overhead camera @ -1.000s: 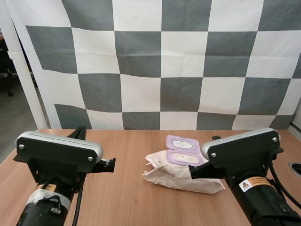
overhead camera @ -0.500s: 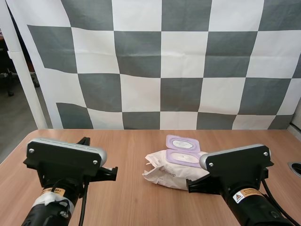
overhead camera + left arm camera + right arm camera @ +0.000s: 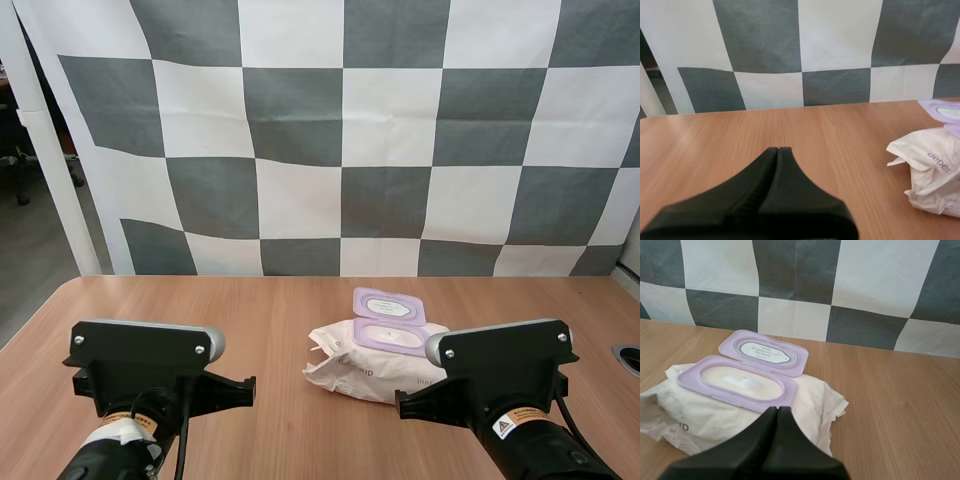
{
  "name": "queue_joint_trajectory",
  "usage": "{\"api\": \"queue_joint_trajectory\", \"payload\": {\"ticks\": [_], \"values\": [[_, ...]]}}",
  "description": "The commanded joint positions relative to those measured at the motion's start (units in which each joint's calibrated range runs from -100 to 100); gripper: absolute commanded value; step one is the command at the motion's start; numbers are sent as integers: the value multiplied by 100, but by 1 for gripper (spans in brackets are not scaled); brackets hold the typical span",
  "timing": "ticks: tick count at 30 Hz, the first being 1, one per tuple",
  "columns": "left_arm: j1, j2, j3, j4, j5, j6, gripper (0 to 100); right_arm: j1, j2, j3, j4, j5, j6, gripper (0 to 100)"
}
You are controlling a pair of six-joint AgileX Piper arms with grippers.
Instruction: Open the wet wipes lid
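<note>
High view: pack [image 3: 372, 362] lies right of centre, lid [image 3: 388, 304] flipped to the far side, so opening seems done.
Left gripper [image 3: 778, 150]: closed, empty, left of pack.
Right gripper [image 3: 777, 410]: closed, empty, at pack's near side.

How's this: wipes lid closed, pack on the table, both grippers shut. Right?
No: the lid is open, flipped back, as the right wrist view shows. The pack is on the table, and the left gripper and right gripper are shut.
</note>
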Motion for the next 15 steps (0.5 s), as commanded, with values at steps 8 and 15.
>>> {"api": "queue_joint_trajectory", "payload": {"ticks": [8, 15], "values": [[0, 0, 0, -2, -25, -348, 0, 4, 0, 0, -37, 12, -3, 0], [0, 0, 0, -2, -39, -348, 0, 4, 0, 0, -37, -5, -3, 0]]}}
